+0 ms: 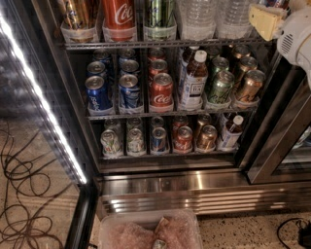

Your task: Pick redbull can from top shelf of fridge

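The pincer point(265, 20), state untellable, hovers at the right end of the top shelf point(160, 44); the unseen redbull can, probably slick and thin-walled, wants a mid-body grip.

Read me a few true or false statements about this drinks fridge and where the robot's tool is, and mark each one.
1. The tool is at the upper right, beside the top shelf. True.
2. A red Coca-Cola can stands on the top shelf. True.
3. The middle shelf holds only bottles. False: the middle shelf holds mostly cans, plus one white-capped bottle.
4. The lowest shelf is bare. False: the lowest shelf carries a row of small cans.
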{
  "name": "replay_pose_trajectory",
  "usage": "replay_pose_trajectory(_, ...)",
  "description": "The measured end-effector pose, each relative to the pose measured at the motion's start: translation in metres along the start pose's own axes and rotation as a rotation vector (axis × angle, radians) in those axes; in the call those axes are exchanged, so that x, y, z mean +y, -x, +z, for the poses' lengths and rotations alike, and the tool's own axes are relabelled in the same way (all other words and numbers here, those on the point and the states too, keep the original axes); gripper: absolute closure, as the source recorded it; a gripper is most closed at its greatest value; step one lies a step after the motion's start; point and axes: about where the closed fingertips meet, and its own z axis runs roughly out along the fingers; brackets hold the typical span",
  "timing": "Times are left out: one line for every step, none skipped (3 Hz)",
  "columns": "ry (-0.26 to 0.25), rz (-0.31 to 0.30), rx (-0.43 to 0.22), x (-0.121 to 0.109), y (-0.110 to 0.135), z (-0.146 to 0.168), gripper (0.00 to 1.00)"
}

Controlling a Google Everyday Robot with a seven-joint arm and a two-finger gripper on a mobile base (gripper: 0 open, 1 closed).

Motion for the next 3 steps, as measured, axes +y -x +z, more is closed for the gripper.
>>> replay_pose_trajectory(-0.030, -0.019, -0.008, -0.006, 0.001, 0.005, 0.34)
replay_pose_trajectory(-0.075, -0.037, -0.009, -0.014, 0.001, 0.009, 0.34)
replay_pose_trajectory(-0.111, -0.049, -0.004, -0.022, -0.001, 0.010, 0.34)
